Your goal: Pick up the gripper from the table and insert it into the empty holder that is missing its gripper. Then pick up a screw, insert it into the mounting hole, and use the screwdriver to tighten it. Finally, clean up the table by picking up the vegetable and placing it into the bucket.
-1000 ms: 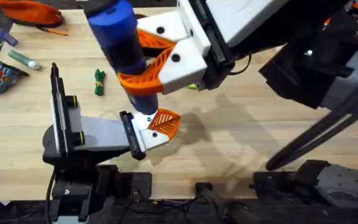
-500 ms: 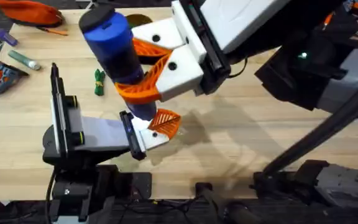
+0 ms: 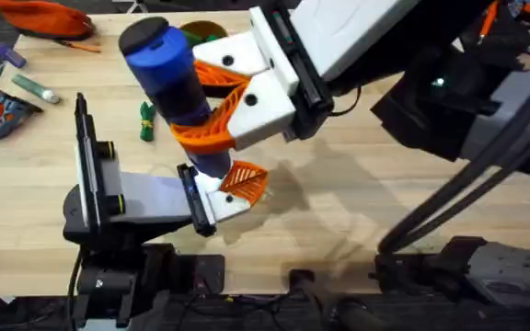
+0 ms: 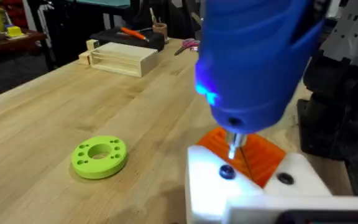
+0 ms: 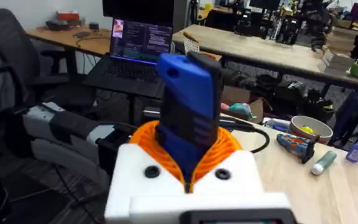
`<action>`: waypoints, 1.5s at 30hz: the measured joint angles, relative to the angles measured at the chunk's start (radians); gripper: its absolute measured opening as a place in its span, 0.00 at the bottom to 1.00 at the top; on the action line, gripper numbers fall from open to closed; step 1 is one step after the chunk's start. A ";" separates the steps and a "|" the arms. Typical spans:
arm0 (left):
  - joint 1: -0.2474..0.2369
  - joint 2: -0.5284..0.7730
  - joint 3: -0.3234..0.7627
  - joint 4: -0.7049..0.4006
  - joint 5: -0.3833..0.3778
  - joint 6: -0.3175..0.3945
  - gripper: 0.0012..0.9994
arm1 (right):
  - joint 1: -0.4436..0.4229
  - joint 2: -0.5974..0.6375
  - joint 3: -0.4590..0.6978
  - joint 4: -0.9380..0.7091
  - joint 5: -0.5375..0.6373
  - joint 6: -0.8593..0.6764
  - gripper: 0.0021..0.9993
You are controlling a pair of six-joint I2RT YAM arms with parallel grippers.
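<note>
Wooden table (image 3: 357,211), screwdriver (image 3: 175,87) near-upright, tip down

a busy room with desks

a laptop (image 5: 140,42) is glowing on a wooden desk (image 5: 82,38), and a black chair (image 5: 8,59) is sitting nearby.

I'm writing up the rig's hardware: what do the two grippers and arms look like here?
The right gripper has white wedge-shaped finger mounts with small dark holes and orange ribbed pads on a white body, carried by a black arm with a small green light. The left gripper has a similar white mount and orange ribbed finger, on a grey and black arm with yellow marks.
</note>
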 joint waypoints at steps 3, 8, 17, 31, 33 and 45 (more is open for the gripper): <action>0.000 0.000 0.000 0.000 0.000 0.000 0.01 | 0.000 0.000 0.000 0.000 0.000 -0.003 0.02; 0.000 0.000 0.000 0.000 0.000 0.000 0.01 | 0.000 0.000 0.000 0.000 0.000 -0.006 0.02; 0.000 0.000 0.000 0.000 0.000 0.000 0.01 | 0.000 0.000 0.000 0.000 0.000 -0.006 0.02; 0.000 0.000 0.000 0.000 0.000 0.000 0.01 | 0.004 0.029 0.000 0.023 0.000 -0.006 0.02; 0.000 0.000 0.000 0.000 0.000 0.000 0.01 | 0.004 0.029 0.000 0.024 0.000 -0.006 0.02; 0.000 0.000 0.000 0.000 0.000 0.000 0.01 | 0.004 0.029 0.000 0.021 0.000 -0.005 0.02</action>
